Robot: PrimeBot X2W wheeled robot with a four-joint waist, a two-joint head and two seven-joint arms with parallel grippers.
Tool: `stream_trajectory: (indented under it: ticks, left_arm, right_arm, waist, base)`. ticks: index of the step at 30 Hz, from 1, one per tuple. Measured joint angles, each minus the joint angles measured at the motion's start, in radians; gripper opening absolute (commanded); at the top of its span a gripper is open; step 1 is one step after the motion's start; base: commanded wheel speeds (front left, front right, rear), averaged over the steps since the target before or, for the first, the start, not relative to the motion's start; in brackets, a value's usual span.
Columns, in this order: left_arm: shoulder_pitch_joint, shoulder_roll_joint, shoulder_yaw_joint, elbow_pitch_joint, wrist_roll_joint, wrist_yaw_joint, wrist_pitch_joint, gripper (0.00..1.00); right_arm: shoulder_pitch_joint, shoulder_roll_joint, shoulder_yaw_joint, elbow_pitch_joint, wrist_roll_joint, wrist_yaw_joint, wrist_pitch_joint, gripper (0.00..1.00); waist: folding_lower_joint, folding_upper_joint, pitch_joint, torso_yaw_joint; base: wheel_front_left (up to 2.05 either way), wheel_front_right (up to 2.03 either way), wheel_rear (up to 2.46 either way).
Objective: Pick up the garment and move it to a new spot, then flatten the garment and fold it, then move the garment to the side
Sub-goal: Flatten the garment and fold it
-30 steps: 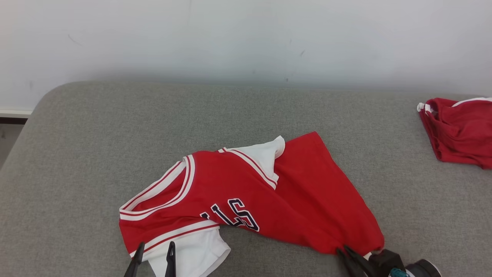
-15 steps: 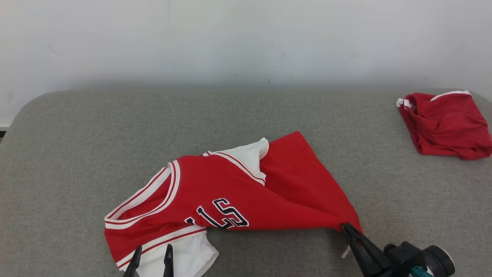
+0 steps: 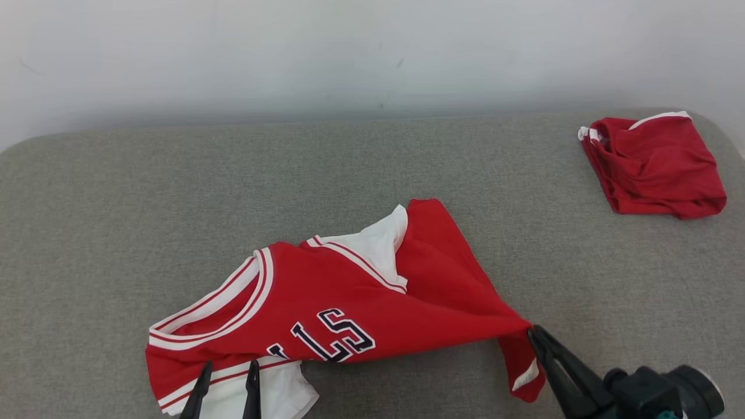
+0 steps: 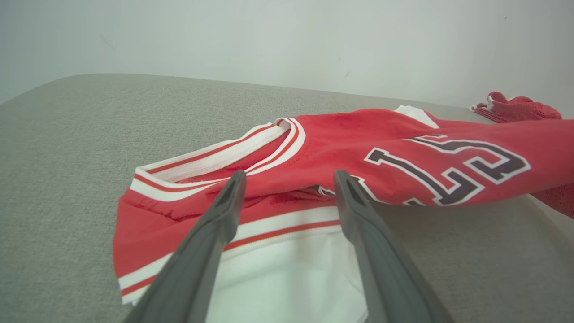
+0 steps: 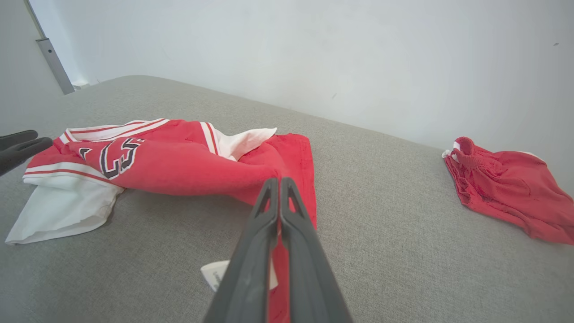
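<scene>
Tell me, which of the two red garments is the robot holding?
The jersey with white sleeves and dark lettering: the right gripper is shut on its corner. The plain shorts lie apart, untouched.

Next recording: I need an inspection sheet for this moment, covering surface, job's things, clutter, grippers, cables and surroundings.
Surface: grey padded top with rounded corners.
Job's things: red jersey, crumpled, lettering up, one corner drawn taut toward the right gripper.
Clutter: second red garment, bunched at the far right, apart from the jersey.
Grippers: left gripper open, over the jersey's white sleeve; right gripper shut on the jersey's corner.
Cables: nothing seen.
Surroundings: pale wall behind the top; metal strip at the wall's edge.
</scene>
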Motion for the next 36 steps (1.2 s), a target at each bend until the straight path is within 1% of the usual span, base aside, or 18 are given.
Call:
stream_trajectory:
  ticks: [5,8,13,18,21,25,28,32,36]
  left_arm:
    - [-0.012,0.000,-0.009,0.006,0.000,-0.003,0.000,1.00]
    - [-0.018,0.000,-0.014,0.009,0.000,-0.006,0.000,1.00]
    - [-0.017,0.000,-0.017,0.013,0.000,-0.004,0.000,1.00]
    - [-0.016,0.000,-0.031,0.020,0.000,-0.005,0.000,1.00]
    - [-0.016,0.000,-0.033,0.019,-0.002,0.003,0.000,1.00]
    - [-0.002,0.000,-0.030,0.014,-0.011,0.011,0.000,1.00]
    - [0.019,0.000,-0.020,0.011,-0.021,0.015,0.000,1.00]
    - [0.025,0.000,-0.013,0.012,-0.021,0.015,0.000,1.00]
    - [0.021,0.000,0.001,0.009,-0.019,0.012,0.000,1.00]
  right_arm:
    - [-0.071,-0.036,0.006,0.008,0.002,0.000,0.006,0.00]
    - [-0.137,-0.064,0.013,0.041,0.005,0.000,0.012,0.00]
    - [-0.241,-0.112,0.037,0.146,0.029,0.000,0.012,0.00]
    - [-0.358,-0.133,0.066,0.265,0.047,0.000,-0.003,0.00]
    - [-0.383,-0.140,0.087,0.307,0.063,0.000,-0.020,0.00]
    - [-0.375,-0.139,0.101,0.337,0.074,0.000,-0.037,0.00]
    - [-0.347,-0.138,0.105,0.339,0.078,0.000,-0.049,0.00]
    - [-0.254,-0.131,0.093,0.308,0.087,0.000,-0.055,0.00]
    - [-0.137,-0.105,0.099,0.271,0.093,0.000,-0.058,0.00]
  waist:
    - [0.0000,0.0000,-0.004,0.014]
    - [0.0000,-0.0001,-0.006,0.030]
    - [0.0000,-0.0001,-0.011,0.067]
    - [0.0000,0.0000,-0.016,0.104]
    - [0.0000,0.0000,-0.019,0.128]
    - [0.0000,0.0000,-0.027,0.148]
    - [-0.0001,-0.0001,-0.034,0.142]
    - [0.0000,0.0000,-0.040,0.118]
    - [0.0000,0.0000,-0.045,0.091]
  base:
    - [0.00,0.00,0.00]
    - [0.00,0.00,0.00]
    - [0.00,0.00,0.00]
    - [0.00,0.00,0.00]
    - [0.00,0.00,0.00]
    - [0.00,0.00,0.00]
    - [0.00,0.00,0.00]
    - [0.00,0.00,0.00]
    - [0.00,0.00,0.00]
